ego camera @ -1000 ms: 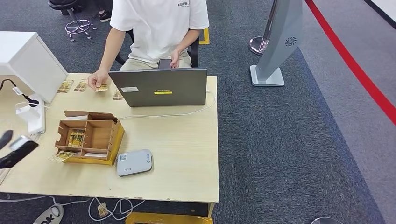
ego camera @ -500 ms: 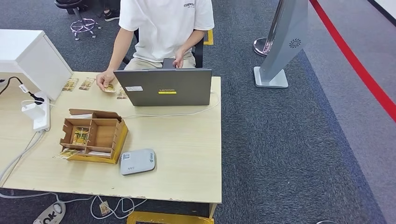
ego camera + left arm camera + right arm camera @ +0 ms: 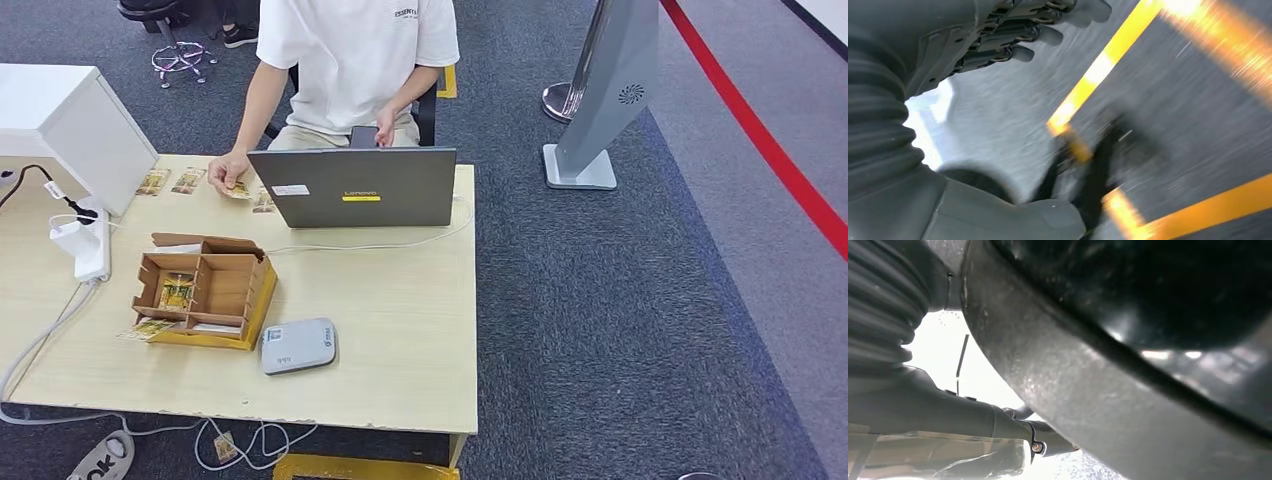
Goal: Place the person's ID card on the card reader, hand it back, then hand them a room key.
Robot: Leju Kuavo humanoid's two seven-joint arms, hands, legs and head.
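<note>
Left hand (image 3: 1013, 35), at the bench's (image 3: 400, 330) left edge a second ago, is now hanging over floor, fingers (image 3: 1048, 35) spread, empty. One reader (image 3: 297, 346) is lying beside one box (image 3: 205, 290); a person (image 3: 355, 50) is touching a card (image 3: 238, 189). Right hand's state: cannot tell.

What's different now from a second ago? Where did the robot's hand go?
The robot's left hand dropped out of the head view's left edge, holding nothing. The camera shifted slightly. The person's hand stays on a card at the table's far edge; the card reader, cardboard box and laptop stayed put.

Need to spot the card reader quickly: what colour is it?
Light grey, with a small blue mark at one corner; the card reader shows best in the head view.
</note>
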